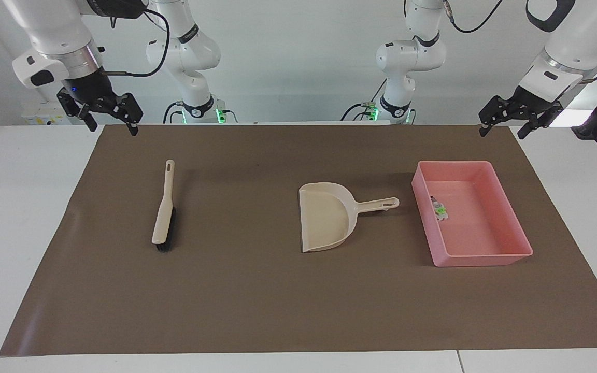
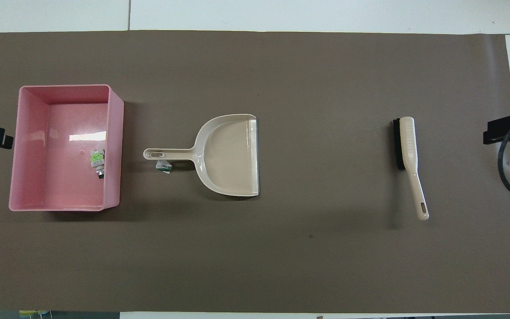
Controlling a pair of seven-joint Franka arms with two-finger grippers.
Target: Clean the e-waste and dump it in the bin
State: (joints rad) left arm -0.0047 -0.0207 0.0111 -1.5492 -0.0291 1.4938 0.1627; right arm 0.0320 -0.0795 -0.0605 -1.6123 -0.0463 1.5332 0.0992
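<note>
With both my left gripper (image 1: pixel 502 124) and right gripper (image 1: pixel 108 118) released and empty, one e-waste piece (image 2: pixel 97 162) lies in the bin (image 2: pixel 28 146); a stray scrap (image 2: pixel 164 166) sits against the dustpan (image 2: pixel 230 155) handle, bin-side, nearer my left arm.

Both arms are glossy white with silver wrist rings, black cables looping above, and black skeletal grippers, left gripper (image 1: pixel 502 126), right gripper (image 1: pixel 108 122) (green lights glow at the bases).

Two high opposing cameras share the brown mat (image 1: pixel 257 290).
</note>
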